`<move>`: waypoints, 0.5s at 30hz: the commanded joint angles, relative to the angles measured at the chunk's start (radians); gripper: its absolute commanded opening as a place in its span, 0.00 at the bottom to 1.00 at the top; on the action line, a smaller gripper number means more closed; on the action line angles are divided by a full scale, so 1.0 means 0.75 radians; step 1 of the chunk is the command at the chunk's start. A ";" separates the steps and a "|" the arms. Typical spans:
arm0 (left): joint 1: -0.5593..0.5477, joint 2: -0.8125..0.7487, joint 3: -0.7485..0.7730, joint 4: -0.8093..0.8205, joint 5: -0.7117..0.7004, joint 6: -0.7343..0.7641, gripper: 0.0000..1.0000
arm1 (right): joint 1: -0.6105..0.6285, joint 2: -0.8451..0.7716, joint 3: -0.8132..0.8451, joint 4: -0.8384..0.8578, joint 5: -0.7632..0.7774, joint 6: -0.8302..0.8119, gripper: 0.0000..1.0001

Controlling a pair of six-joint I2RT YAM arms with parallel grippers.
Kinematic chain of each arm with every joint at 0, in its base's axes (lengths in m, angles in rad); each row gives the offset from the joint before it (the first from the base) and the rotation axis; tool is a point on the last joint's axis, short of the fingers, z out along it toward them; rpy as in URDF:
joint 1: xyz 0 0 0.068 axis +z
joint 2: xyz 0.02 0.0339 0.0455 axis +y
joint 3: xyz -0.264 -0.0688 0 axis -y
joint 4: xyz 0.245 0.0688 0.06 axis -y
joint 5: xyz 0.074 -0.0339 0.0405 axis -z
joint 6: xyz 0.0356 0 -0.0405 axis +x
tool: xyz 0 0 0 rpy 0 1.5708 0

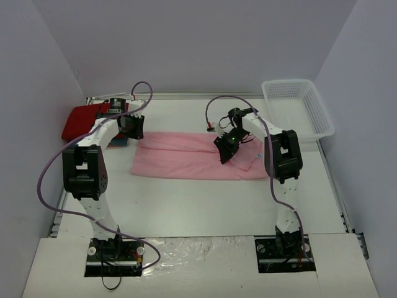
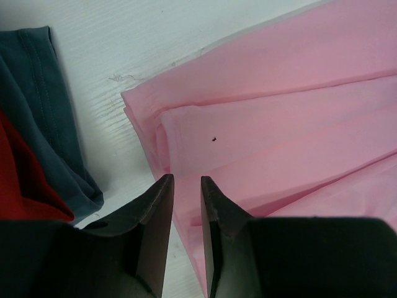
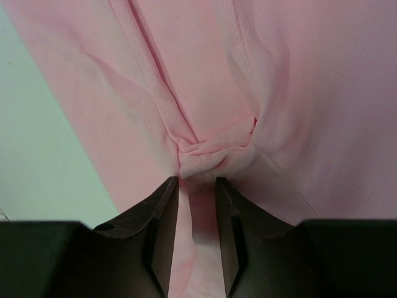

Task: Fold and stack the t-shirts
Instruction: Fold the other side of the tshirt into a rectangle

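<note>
Pink t-shirt [image 1: 186, 158]: soft matte cloth, laid as a long folded band across centre frame.
Right gripper [image 3: 197, 180]: a puckered ridge of cloth lies at its parted fingertips.
Left gripper [image 2: 186, 179]: narrowly parted at the layered edge; it is empty.

A white mesh basket [image 1: 286, 91] sits at the desk's [image 1: 186, 205] far right corner. A small dark speck lies on the pink t-shirt.

We can read no text, label, brand, number or sign anywhere, whether on the pink t-shirt [image 1: 186, 162], the red t-shirt [image 1: 79, 121], the white basket [image 1: 296, 107] or the desk [image 1: 198, 205].
</note>
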 commanded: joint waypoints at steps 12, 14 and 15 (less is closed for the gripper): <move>0.010 -0.064 0.020 -0.012 0.039 0.021 0.24 | 0.173 -0.181 0.024 -0.056 0.137 -0.059 0.29; 0.010 -0.064 0.022 -0.012 0.041 0.019 0.24 | 0.198 -0.196 0.008 -0.054 0.149 -0.057 0.30; 0.010 -0.064 0.022 -0.014 0.043 0.019 0.24 | 0.204 -0.204 -0.001 -0.056 0.159 -0.055 0.30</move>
